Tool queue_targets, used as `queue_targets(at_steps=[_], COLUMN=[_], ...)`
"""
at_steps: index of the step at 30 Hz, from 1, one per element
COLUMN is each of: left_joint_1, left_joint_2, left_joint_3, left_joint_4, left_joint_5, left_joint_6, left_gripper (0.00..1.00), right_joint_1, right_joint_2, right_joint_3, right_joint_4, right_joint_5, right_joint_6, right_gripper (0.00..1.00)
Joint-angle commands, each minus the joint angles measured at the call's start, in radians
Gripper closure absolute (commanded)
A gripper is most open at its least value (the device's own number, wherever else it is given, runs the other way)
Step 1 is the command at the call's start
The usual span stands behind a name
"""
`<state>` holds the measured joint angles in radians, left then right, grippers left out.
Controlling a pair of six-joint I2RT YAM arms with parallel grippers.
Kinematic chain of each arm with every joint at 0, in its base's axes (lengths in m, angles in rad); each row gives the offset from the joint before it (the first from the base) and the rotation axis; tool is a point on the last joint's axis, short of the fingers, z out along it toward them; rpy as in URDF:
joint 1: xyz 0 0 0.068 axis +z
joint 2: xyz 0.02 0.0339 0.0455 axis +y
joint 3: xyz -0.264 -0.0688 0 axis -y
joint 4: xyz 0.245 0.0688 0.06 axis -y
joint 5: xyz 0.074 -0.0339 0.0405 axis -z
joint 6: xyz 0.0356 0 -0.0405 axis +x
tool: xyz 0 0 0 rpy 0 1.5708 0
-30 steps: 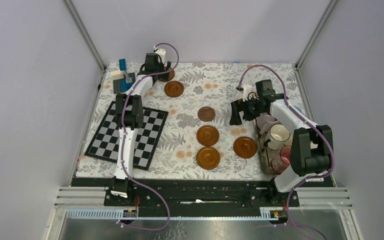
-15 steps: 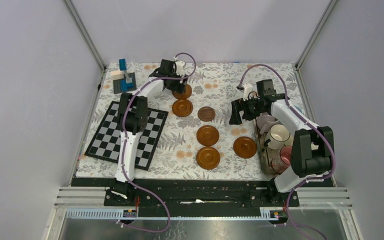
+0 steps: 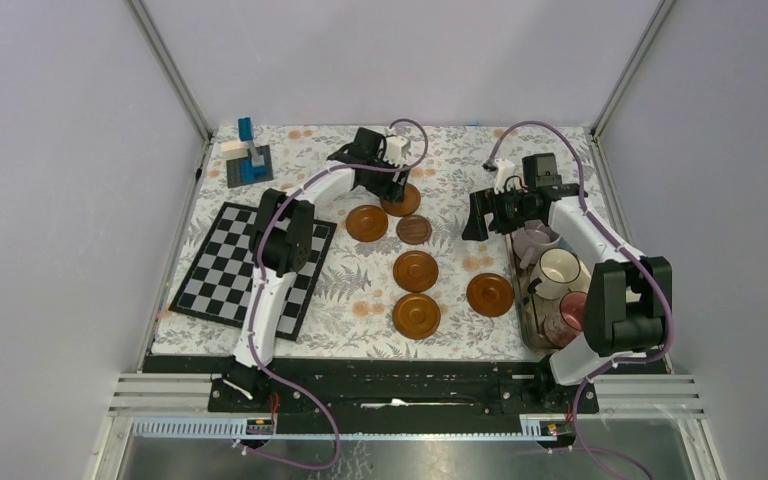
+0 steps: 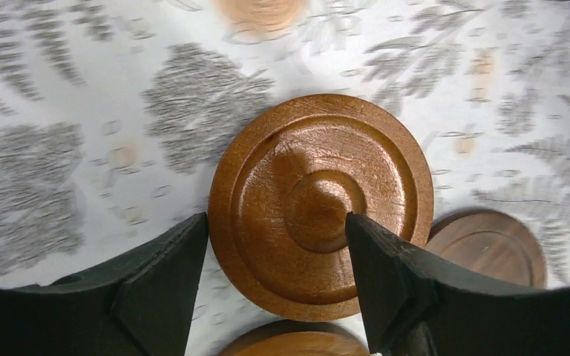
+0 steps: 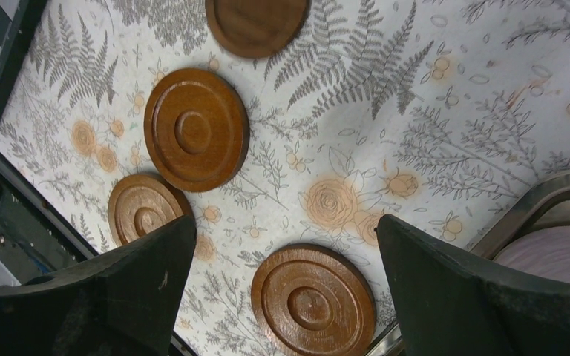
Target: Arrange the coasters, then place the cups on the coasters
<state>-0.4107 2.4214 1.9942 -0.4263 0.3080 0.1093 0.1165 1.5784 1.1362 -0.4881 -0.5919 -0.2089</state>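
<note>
Left claw [image 4: 274, 237]: half open, its fingers straddling a coaster [image 4: 319, 204]. The gap is narrower than the disc, and you can't quite tell whether the pads touch it.
Coaster: now at the far middle of the desk [image 3: 450, 150]. A second ago it lay in the far left corner, and it has travelled right with the arm.
Neighbour [image 3: 367, 222]: also shifted right, now just beside the coaster.
Right claw [image 5: 286, 222]: wide and empty, beside the cups [image 3: 560, 268], and barely moved.

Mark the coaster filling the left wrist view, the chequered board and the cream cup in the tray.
coaster [image 4: 319, 208]: left wrist view, its raised centre.
chequered board [image 3: 215, 270]: top external view, bare squares on its left half.
cream cup [image 3: 560, 268]: top external view, its pale inside.
</note>
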Motion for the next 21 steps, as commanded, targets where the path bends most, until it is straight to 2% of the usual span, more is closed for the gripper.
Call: queue_targets(at_steps=[1, 3, 9, 13, 15, 19, 21], left_joint_1=[-0.033, -0.028, 0.033, 0.07, 0.081, 0.083, 0.084], left_joint_2=[-0.021, -0.053, -0.224, -0.392, -0.457, -0.532, -0.534], left_joint_3=[0.018, 0.005, -0.078, -0.285, -0.404, -0.575, -0.602], left_joint_4=[-0.057, -0.034, -0.008, 0.026, 0.058, 0.113, 0.128], left_joint_5=[0.132, 0.138, 0.15, 0.12, 0.102, 0.033, -0.004], left_joint_6=[-0.091, -0.106, -0.161, -0.142, -0.131, -0.117, -0.117], left_gripper=[0.32, 0.33, 0.25, 0.23, 0.23, 0.25, 0.26], right_joint_1=[-0.003, -0.003, -0.003, 0.009, 0.026, 0.092, 0.13], right_joint_2=[-0.014, -0.005, 0.009, 0.033, 0.065, 0.155, 0.218], right_joint_3=[0.067, 0.075, 0.087, 0.104, 0.132, 0.21, 0.269], right_joint_4=[0.021, 0.033, 0.046, 0.077, 0.086, 0.099, 0.087], right_joint_5=[0.014, 0.013, 0.001, -0.002, 0.012, 0.062, 0.108], right_joint_6=[0.039, 0.051, 0.045, 0.052, 0.063, 0.081, 0.095], right_gripper=[0.02, 0.02, 0.02, 0.06, 0.12, 0.22, 0.24])
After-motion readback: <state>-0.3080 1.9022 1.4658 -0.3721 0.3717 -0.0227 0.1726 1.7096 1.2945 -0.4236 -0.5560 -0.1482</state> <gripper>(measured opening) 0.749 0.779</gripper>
